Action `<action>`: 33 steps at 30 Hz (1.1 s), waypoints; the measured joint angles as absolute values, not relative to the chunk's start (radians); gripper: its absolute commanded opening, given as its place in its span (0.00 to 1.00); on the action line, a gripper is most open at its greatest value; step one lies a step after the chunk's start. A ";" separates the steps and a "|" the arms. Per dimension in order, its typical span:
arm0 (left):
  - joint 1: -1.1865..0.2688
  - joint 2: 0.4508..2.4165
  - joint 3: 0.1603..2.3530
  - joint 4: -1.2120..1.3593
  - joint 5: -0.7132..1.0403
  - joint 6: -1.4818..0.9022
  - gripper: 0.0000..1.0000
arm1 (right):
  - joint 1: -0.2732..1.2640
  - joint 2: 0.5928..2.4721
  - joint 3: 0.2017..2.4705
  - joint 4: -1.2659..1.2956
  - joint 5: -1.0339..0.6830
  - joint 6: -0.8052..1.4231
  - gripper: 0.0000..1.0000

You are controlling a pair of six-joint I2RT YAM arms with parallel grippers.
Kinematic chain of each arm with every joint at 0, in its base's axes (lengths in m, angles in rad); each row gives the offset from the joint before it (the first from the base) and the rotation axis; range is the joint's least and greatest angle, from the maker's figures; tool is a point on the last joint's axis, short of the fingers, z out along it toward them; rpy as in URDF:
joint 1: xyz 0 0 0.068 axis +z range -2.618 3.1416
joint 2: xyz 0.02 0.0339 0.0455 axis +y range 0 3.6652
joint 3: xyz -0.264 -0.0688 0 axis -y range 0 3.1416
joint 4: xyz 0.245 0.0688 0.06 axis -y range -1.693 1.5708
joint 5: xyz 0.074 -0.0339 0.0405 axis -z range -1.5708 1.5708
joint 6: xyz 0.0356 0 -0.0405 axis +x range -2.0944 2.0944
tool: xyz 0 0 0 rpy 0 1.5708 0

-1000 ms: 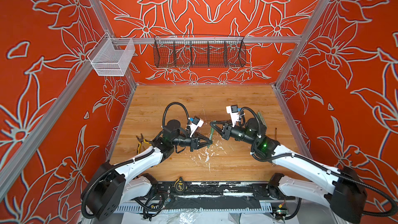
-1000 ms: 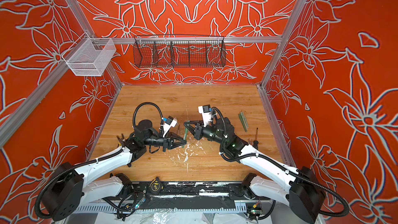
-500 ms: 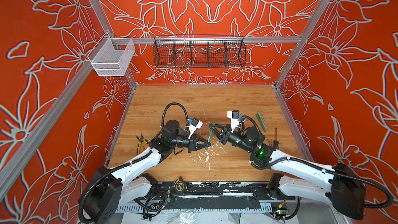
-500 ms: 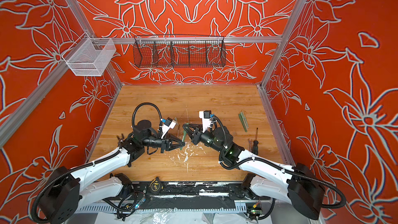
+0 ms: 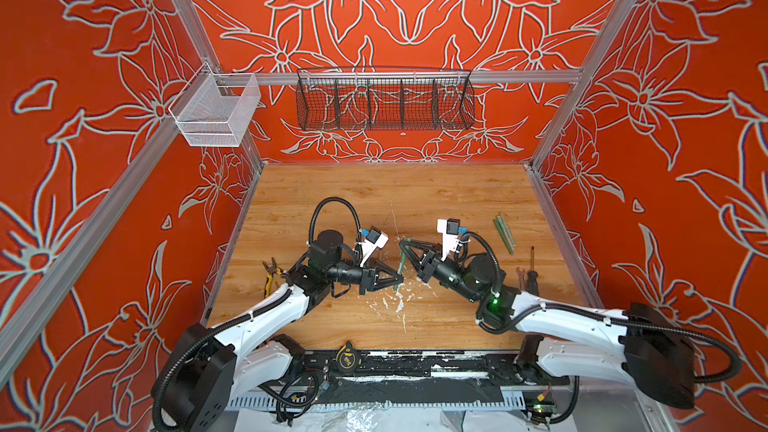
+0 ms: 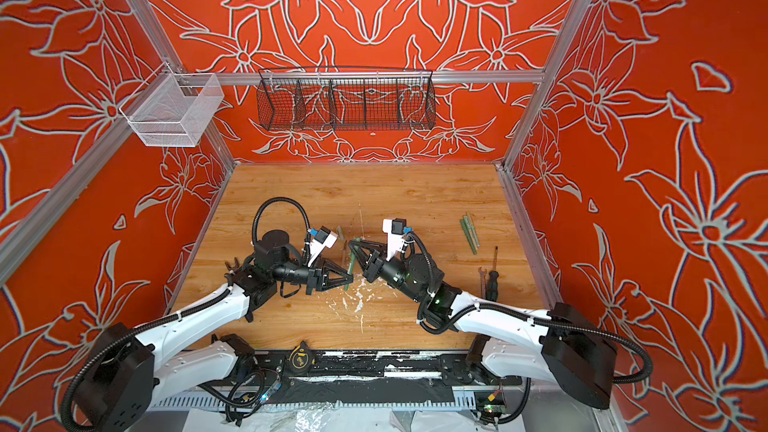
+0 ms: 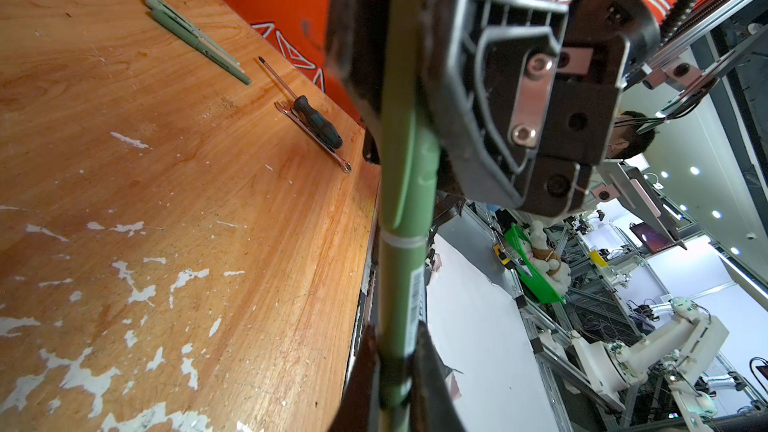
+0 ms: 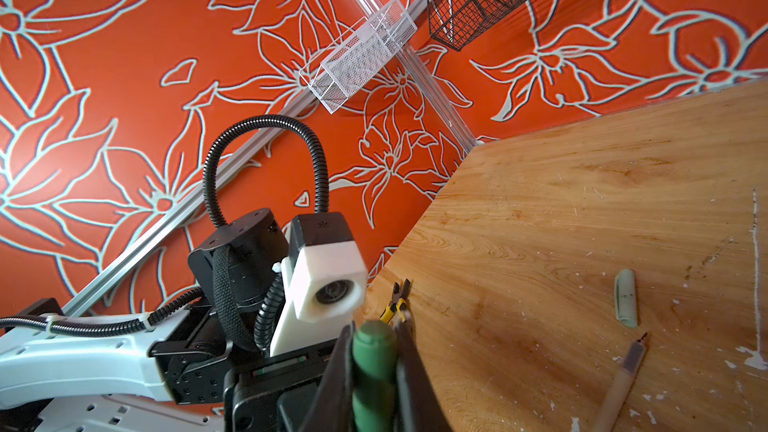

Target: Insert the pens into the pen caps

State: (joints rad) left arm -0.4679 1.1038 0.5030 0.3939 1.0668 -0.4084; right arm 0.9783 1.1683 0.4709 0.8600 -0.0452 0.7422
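Two black parallel grippers meet tip to tip just behind the patch of white paint flecks [image 5: 395,301] on the wooden tabletop [image 5: 374,201], and one slim plastic green pen [image 5: 401,261] spans the gap between them.

The left arm comes up from the front corner, with its white forearm slanting inward and its wrist lying nearly level over the near-left edge of the patch. The left gripper [image 5: 397,279] is clamped on the barrel end, where a barcode label shows in the left wrist view.

The right arm runs in low from the front-right corner. Its elbow is well right of the patch and its wrist is angled inward to the left. The right gripper [image 5: 405,243] is pinched on the rounded dark green cap [image 8: 374,342]. The cap's clip and mouth meet a pale ring on the barrel, but I cannot tell whether it is pushed fully home.

Beyond the patch toward the back wall lie a loose stubby pale green cap [image 8: 625,299] and an uncapped pale pen with a dark tip [image 8: 623,380], apart from each other.

Well right of the patch, two capped green pens [image 5: 505,232] lie side by side. Nearer the front from them are a dark-handled screwdriver [image 5: 532,272] and a small steel wrench [image 5: 519,276], touching.

Well left of the patch sit yellow-handled pliers [image 5: 270,276].
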 measured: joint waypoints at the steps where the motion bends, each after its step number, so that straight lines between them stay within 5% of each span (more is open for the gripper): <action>1: -0.465 1.104 0.503 0.390 1.070 -0.408 0.00 | 0.983 1.172 0.468 0.868 -0.038 0.744 0.00; 16: -0.438 1.146 0.578 0.381 1.126 -0.402 0.00 | 1.000 1.184 0.464 0.951 0.051 0.746 0.00; 23: -0.437 1.150 0.582 0.398 1.118 -0.414 0.00 | 1.003 1.129 0.528 0.786 0.087 0.734 0.00; 26: -0.437 1.141 0.585 0.426 1.095 -0.429 0.23 | 0.986 1.090 0.577 0.678 0.084 0.724 0.00; 32: -0.383 1.044 0.620 0.542 0.935 -0.487 0.98 | 0.871 1.005 0.605 0.283 0.015 0.692 0.00; 33: -0.384 1.016 0.619 0.545 0.920 -0.490 0.97 | 0.819 0.991 0.614 0.208 0.013 0.683 0.00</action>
